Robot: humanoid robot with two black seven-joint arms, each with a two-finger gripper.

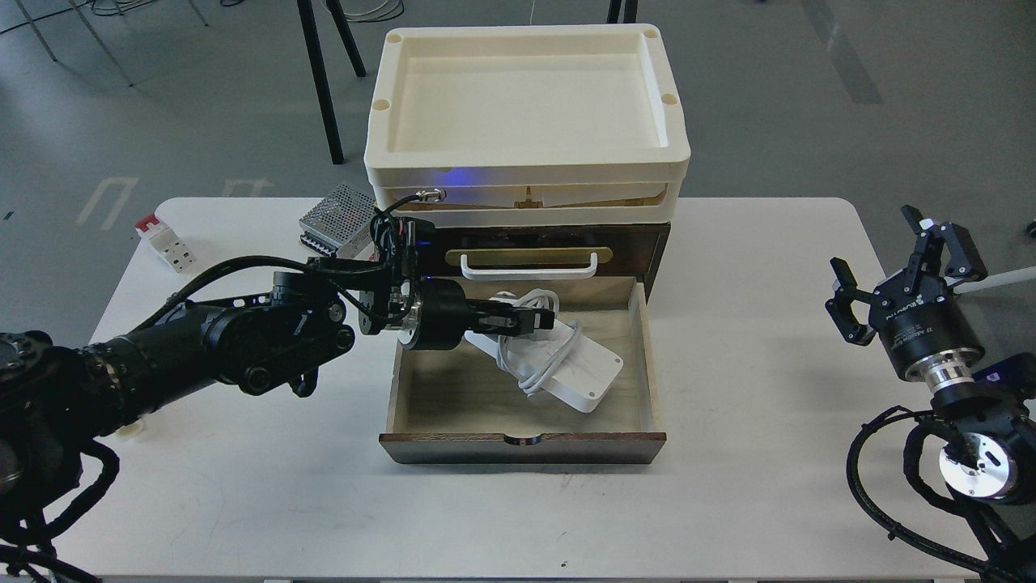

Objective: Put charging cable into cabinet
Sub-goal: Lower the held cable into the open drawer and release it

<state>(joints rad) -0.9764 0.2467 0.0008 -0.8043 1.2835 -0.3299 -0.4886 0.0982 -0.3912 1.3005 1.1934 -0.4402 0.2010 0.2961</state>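
Left gripper (541,312) seemingly grasps the charging cable (566,364) in the drawer (647,356); right gripper (898,267) released, its label unreadable.

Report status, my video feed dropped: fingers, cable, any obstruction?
Left gripper on charging cable, grip unclear. Cable lying in open drawer of cabinet. Right gripper open, off to side. Nothing obstructing.

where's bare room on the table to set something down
Bare patches: the table in front of the open drawer, and the stretch between cabinet and right gripper. Crowded: inside the drawer, where the left gripper sits at the charging cable.
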